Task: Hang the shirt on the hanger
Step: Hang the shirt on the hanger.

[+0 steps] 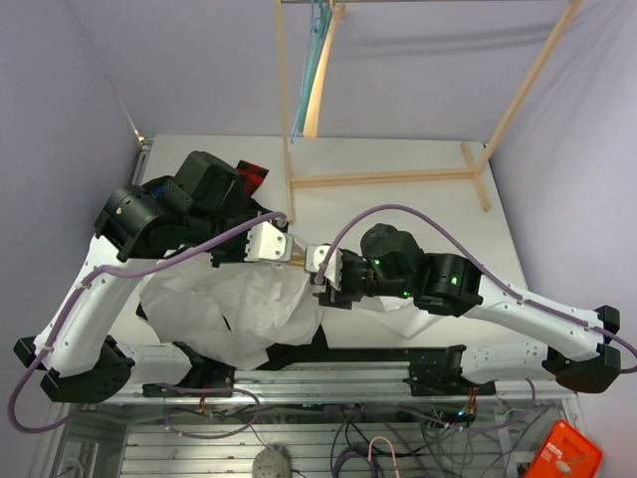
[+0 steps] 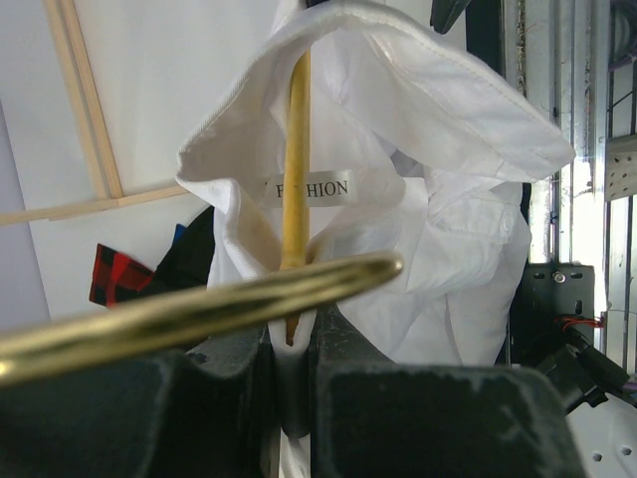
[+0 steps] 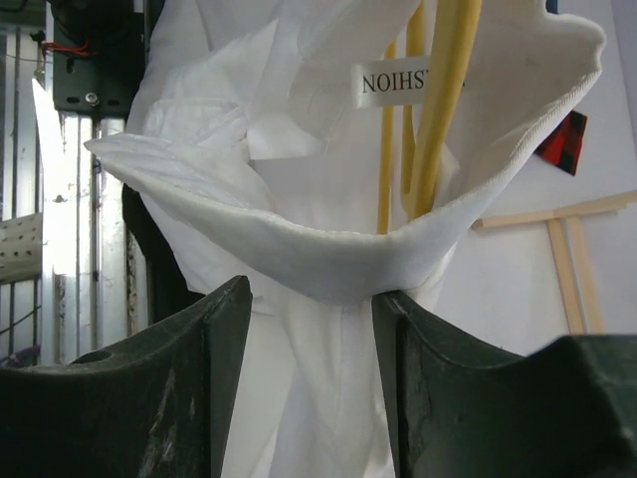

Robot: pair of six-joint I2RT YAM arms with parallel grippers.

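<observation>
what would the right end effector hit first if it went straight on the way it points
The shirt: its collar fold sits directly ahead of the right end effector, the hanger seemingly just beyond it.

The left gripper (image 2: 291,349) clamps the yellow hanger (image 2: 296,149), whose stem rises through the open collar of the white shirt (image 2: 448,229) and covers part of a label (image 2: 333,188). The brass hook (image 2: 199,309) crosses just above the fingers. A wooden frame (image 2: 85,110) lies on the bench (image 2: 179,90), with a red plaid cloth (image 2: 119,279) near the bench edge.
</observation>
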